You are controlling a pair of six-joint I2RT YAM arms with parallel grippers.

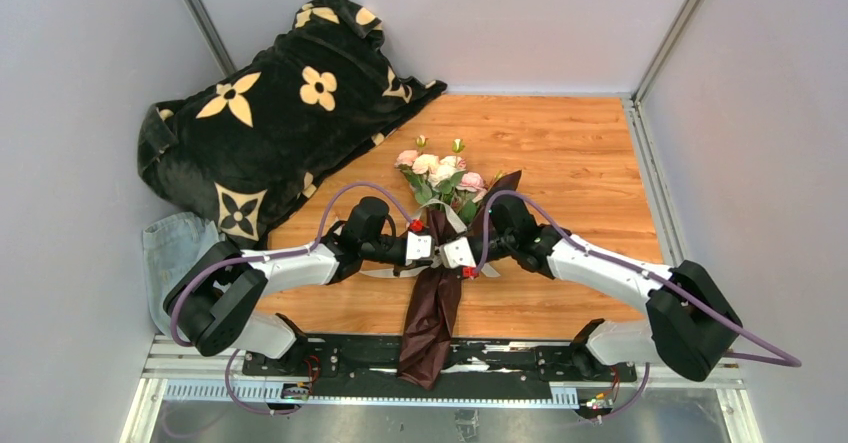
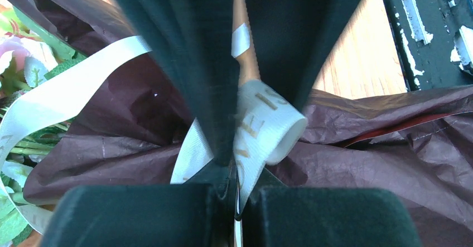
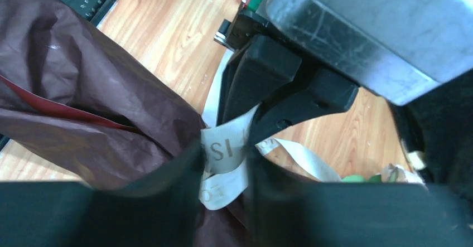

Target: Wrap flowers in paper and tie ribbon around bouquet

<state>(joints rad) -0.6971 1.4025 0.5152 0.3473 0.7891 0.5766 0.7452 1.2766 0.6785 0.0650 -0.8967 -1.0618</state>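
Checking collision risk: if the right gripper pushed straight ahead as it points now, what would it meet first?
The ribbon loop between the right gripper jaws, then right behind it the left gripper pinching that loop. Depth is unclear.

Maroon paper [image 1: 430,313] cone holds pink-cream roses [image 1: 438,171], heads toward the table's [image 1: 570,163] far edge; cream ribbon [image 2: 56,99] crosses its middle.

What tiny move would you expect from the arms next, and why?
Probably the right end effector closes on the ribbon: its jaws stand apart around a loop that the left end effector pinches over the bouquet, so a second grip would let them pull it tight.
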